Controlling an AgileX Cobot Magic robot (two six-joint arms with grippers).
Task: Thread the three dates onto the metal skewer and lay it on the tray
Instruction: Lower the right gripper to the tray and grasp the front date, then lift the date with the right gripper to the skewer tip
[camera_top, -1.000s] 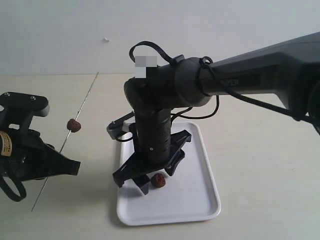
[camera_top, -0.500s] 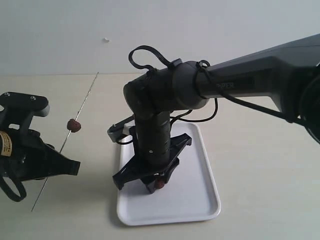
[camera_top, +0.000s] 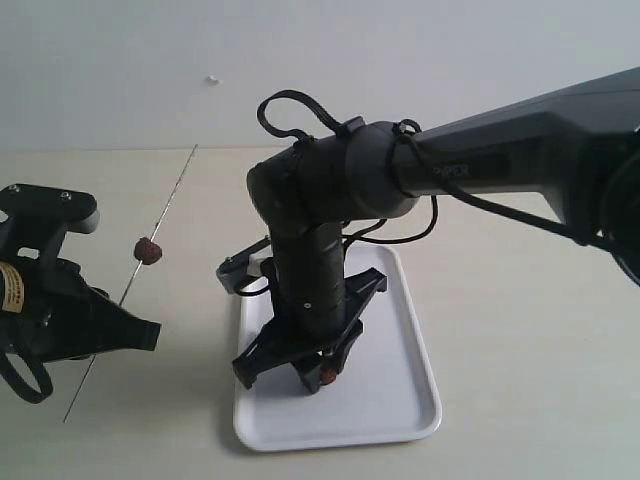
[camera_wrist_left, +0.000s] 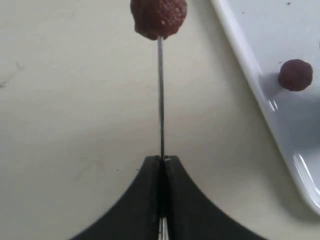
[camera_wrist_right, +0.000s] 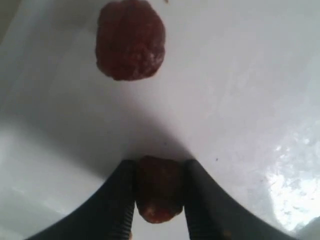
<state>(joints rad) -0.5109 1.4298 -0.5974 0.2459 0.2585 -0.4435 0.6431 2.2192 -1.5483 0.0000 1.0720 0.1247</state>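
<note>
My left gripper (camera_top: 125, 318) is shut on the thin metal skewer (camera_top: 172, 195), which slants up and away over the table. One dark red date (camera_top: 148, 250) is threaded on it, seen close in the left wrist view as the date (camera_wrist_left: 158, 17) on the skewer (camera_wrist_left: 160, 100) beyond the gripper (camera_wrist_left: 162, 159). My right gripper (camera_top: 323, 378) points down over the white tray (camera_top: 400, 400) and is shut on a second date (camera_wrist_right: 157, 192) just at the tray's surface. A third date (camera_wrist_right: 130, 40) lies loose on the tray (camera_wrist_right: 240, 100) beyond the right gripper (camera_wrist_right: 160, 165).
The right arm's dark wrist and cable (camera_top: 300, 110) stand over the tray's left half and hide part of it. The tray's rim (camera_wrist_left: 240, 40) runs close beside the skewer's side. Beige table (camera_top: 520, 330) surrounds the tray.
The right gripper has come down and toward the tray's near end, and its fingers have shut on the date that lay beside them. The left gripper and skewer have not moved.
</note>
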